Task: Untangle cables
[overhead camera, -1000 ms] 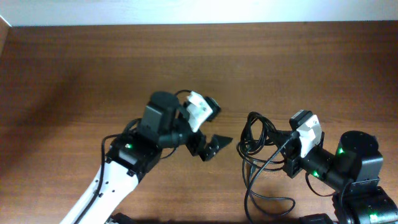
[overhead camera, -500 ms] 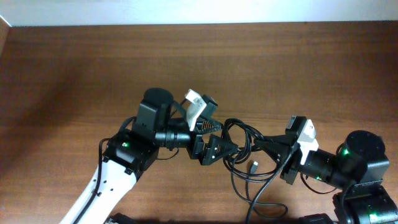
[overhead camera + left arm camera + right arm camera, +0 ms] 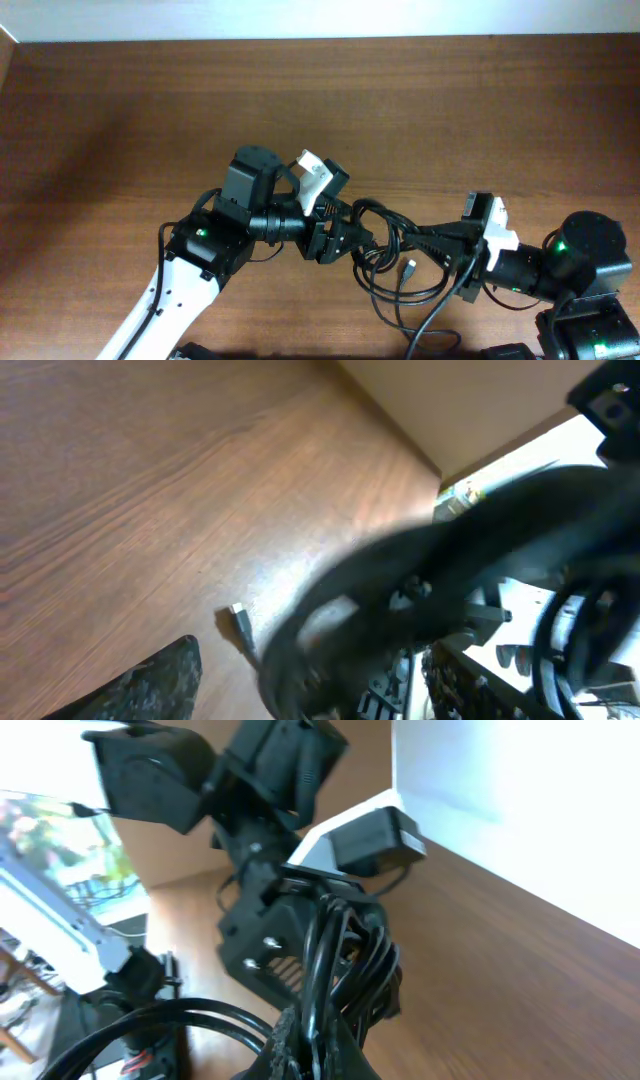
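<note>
The cables point(image 3: 388, 243) form a black tangle of loops hanging between the two grippers over the middle of the table. My right gripper point(image 3: 434, 240) is shut on a bunch of strands; the right wrist view shows them point(image 3: 335, 945) pinched between its fingers point(image 3: 320, 1045). My left gripper point(image 3: 343, 231) is open, with its jaws on either side of the left loops. In the left wrist view the blurred bundle point(image 3: 400, 590) fills the gap of the gripper point(image 3: 310, 680). A small silver plug point(image 3: 408, 267) dangles below the bundle and also shows in the left wrist view point(image 3: 240, 622).
The brown wooden table point(image 3: 150, 120) runs to a white wall at the far edge. One cable strand point(image 3: 428, 322) trails towards the front edge. The right arm's base point(image 3: 590, 265) stands at the front right, the left arm point(image 3: 200, 260) at the front left.
The right gripper has carried the cables left toward the middle. The left gripper has stayed nearly in place, and its jaws now stand around the loops.
</note>
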